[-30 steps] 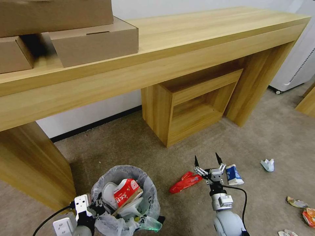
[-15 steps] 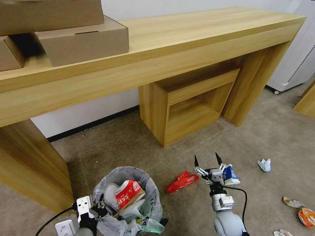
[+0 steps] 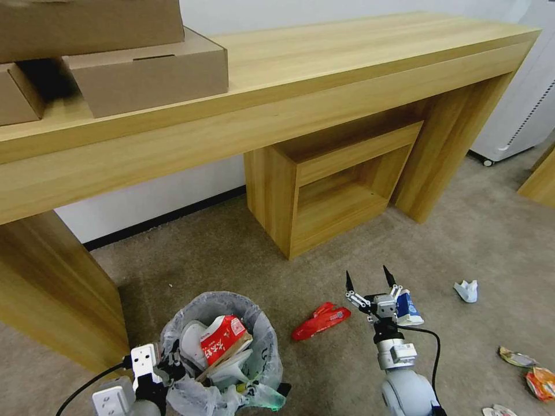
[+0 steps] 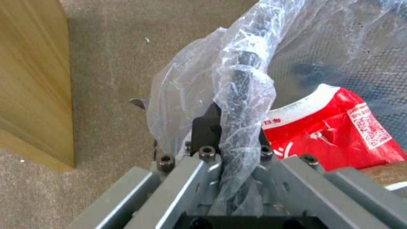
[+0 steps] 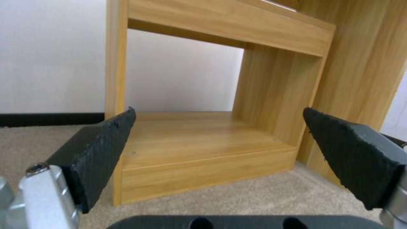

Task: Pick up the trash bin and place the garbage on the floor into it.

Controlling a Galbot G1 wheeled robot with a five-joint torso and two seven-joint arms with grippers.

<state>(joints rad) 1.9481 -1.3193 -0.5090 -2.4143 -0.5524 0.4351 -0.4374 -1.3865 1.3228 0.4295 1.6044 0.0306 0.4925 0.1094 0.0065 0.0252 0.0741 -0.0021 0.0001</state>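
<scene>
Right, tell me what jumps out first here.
The trash bin, stuffed with litter, is held by its bagged rim in the left gripper at the robot's lower left. The right gripper, jaws spread wide, hovers over the carpet between a red wrapper and a blue-white carton.
</scene>
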